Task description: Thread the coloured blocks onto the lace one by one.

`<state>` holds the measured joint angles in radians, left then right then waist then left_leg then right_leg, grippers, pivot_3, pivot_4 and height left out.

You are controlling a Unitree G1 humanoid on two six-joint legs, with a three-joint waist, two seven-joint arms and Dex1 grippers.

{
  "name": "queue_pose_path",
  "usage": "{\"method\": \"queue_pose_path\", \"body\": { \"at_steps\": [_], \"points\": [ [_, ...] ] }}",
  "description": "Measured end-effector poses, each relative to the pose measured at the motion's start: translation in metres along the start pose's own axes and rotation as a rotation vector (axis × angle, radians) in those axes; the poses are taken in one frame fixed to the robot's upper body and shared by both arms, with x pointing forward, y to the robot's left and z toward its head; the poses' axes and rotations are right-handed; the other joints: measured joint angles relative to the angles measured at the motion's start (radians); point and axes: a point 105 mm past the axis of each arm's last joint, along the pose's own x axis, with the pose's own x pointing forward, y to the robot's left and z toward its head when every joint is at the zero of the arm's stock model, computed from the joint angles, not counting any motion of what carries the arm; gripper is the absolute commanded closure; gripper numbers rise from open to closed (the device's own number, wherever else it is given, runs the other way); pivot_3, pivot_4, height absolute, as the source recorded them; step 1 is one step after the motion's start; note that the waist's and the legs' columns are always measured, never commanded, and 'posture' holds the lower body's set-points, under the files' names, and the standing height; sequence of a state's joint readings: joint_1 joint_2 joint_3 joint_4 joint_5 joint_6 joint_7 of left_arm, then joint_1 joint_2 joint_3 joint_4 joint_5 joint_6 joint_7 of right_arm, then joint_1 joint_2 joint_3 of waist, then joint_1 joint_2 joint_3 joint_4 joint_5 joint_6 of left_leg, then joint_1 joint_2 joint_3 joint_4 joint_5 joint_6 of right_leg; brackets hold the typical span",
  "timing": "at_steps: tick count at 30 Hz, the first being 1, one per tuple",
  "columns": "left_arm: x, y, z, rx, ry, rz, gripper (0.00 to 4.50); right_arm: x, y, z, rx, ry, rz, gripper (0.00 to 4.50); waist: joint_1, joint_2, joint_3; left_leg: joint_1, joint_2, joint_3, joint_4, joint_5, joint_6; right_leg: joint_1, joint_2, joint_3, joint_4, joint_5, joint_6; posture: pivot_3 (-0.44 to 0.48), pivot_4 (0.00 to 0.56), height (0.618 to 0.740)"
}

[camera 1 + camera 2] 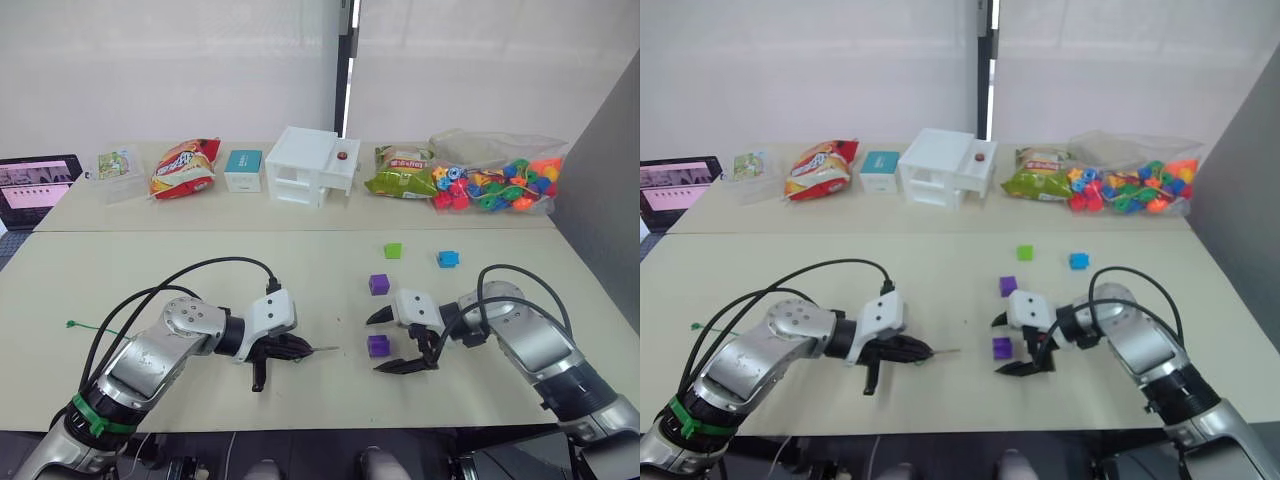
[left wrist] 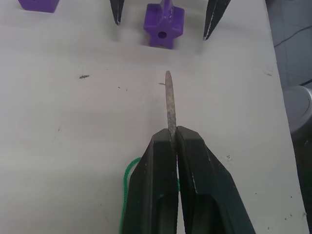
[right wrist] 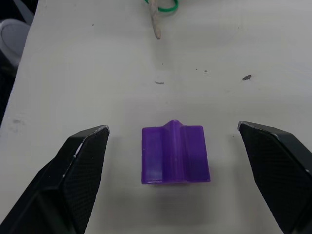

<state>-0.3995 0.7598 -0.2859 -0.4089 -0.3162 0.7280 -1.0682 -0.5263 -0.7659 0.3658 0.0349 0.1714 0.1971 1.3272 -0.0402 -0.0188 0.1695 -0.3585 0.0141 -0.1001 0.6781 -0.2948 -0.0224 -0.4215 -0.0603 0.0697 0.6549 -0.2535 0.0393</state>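
A pale counter (image 1: 200,260) stands before a white wall, its far half lined with snack bags, boxes and a bag of beads (image 1: 500,180).

We see the lace (image 1: 322,349) pinched at its stiff tip by the left end effector (image 1: 290,348), whose fingers are clamped shut on it; the needle points toward 3 o'clock, and the green cord trails back to a knotted tail (image 1: 72,324) near the counter's 9 o'clock edge. Just past the tip lies the near purple block (image 1: 378,346), resting on the counter between the spread fingers of the right end effector (image 1: 398,341), which is open and holds nothing. In the left wrist view the block's hole (image 2: 161,34) faces the needle, roughly in line with it.

A second purple block (image 1: 379,284) sits at 12 o'clock from the first, then a light green block (image 1: 393,250) and a blue block (image 1: 448,259) further out toward 1 o'clock. We cannot find a dark green one.

We judge the task barely begun: no block sits on the cord, and every one we see is left to thread.

Open counter lies all around the two end effectors. The near edge runs close behind both arms, and the right-hand edge is near the right arm.
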Motion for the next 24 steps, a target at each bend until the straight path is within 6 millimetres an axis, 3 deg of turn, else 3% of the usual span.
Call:
{"method": "queue_pose_path", "body": {
  "at_steps": [7, 8, 13, 20, 24],
  "points": [
    [-0.001, -0.003, 0.0, -0.018, 0.019, 0.014, 4.5, 0.009, -0.001, -0.004, 0.004, -0.036, 0.007, 2.96, -0.003, 0.0, 0.0, 0.0, 0.0, 0.0, 0.0, 0.0, 0.0, 0.0, 0.0, 0.0, 0.001, 0.0, 0.0, 0.0, 0.15, 0.74],
    [-0.001, -0.003, 0.0, -0.02, 0.022, 0.016, 4.5, 0.01, -0.001, -0.003, 0.003, -0.042, 0.003, 3.13, -0.003, 0.0, 0.0, 0.0, 0.0, 0.0, 0.0, 0.0, 0.0, 0.0, 0.0, 0.0, 0.001, 0.0, 0.0, 0.0, 0.15, 0.74],
    [0.0, -0.004, 0.003, -0.031, 0.033, 0.014, 4.5, 0.02, 0.0, 0.003, 0.03, -0.078, -0.032, 3.13, -0.001, 0.0, 0.0, 0.0, 0.0, 0.0, 0.0, 0.0, 0.0, 0.0, 0.0, 0.0, 0.001, 0.0, 0.0, 0.0, 0.15, 0.74],
    [0.007, 0.005, 0.016, 0.012, 0.12, 0.038, 4.5, 0.04, 0.0, 0.028, 0.036, -0.091, -0.085, 3.13, -0.002, 0.0, 0.0, 0.0, -0.001, -0.001, 0.0, 0.0, 0.0, 0.0, 0.0, 0.0, 0.001, 0.0, 0.0, 0.0, 0.15, 0.74],
    [0.007, 0.003, 0.011, 0.007, 0.18, 0.002, 4.5, 0.043, 0.001, 0.023, 0.045, -0.057, -0.095, 3.13, -0.003, 0.0, 0.0, 0.0, 0.0, -0.001, 0.0, 0.0, 0.0, 0.0, 0.0, 0.0, 0.001, 0.0, 0.0, 0.0, 0.15, 0.74]
  ]
}}
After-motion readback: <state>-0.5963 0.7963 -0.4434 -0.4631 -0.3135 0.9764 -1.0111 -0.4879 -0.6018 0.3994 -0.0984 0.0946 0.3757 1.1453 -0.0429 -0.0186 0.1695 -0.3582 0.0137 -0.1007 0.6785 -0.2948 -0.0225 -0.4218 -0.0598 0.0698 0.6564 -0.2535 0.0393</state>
